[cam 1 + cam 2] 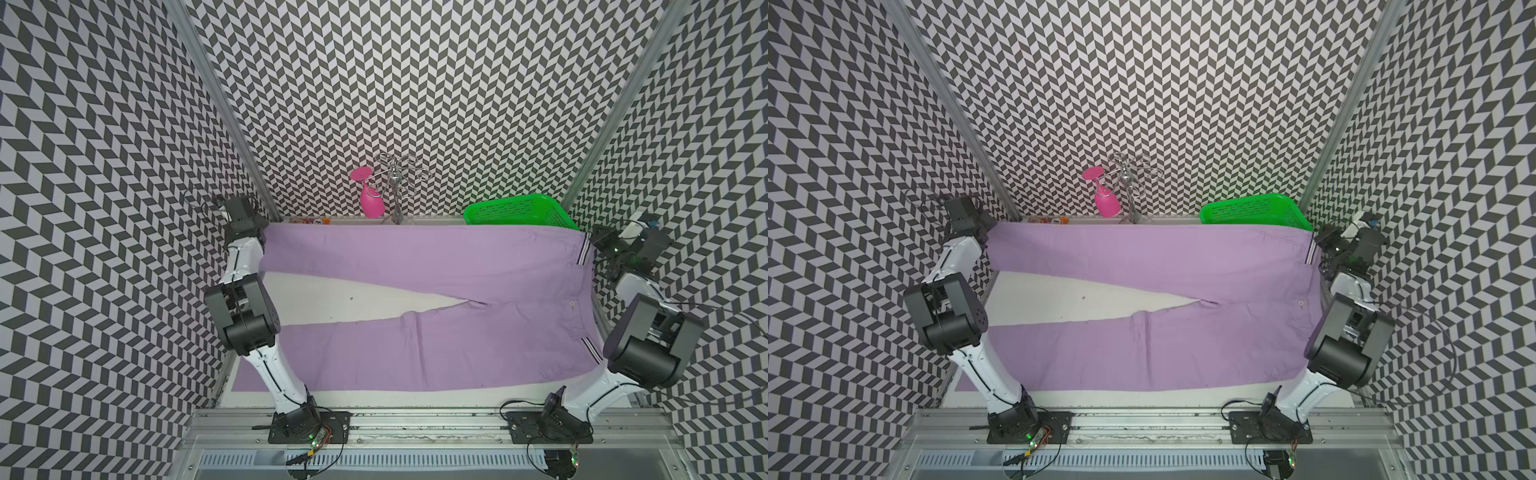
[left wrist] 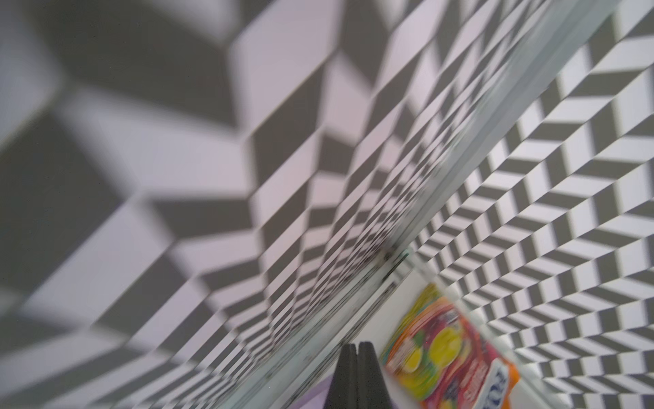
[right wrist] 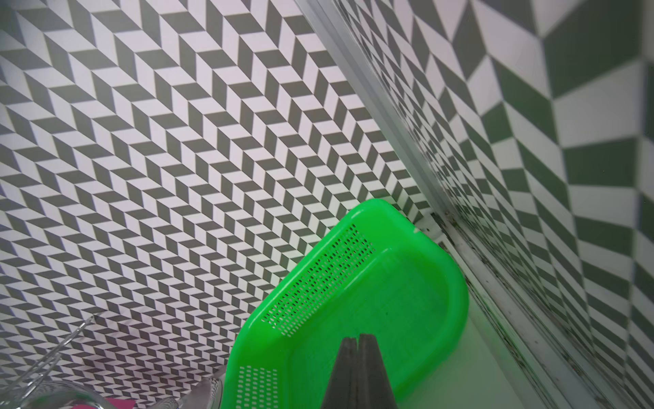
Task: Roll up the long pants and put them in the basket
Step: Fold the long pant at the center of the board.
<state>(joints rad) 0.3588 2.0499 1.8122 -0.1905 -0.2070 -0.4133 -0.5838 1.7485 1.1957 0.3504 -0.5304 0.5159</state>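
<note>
Long pants [image 1: 436, 266] stretch across the desk [image 1: 332, 299] with the far edge held up, waistband right, legs left, likely being laid out for rolling. Left hand [image 2: 357, 348] and right hand [image 3: 358, 340] are pinched closed, holding the pants up by the far corners.

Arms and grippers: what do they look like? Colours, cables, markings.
Both the left arm and right arm have white shell links with a thin black line along them, boxy black joint housings and black base plates with loose black cables. The left gripper and right gripper show plain dark grey tapered fingers, no visible markings.
</note>
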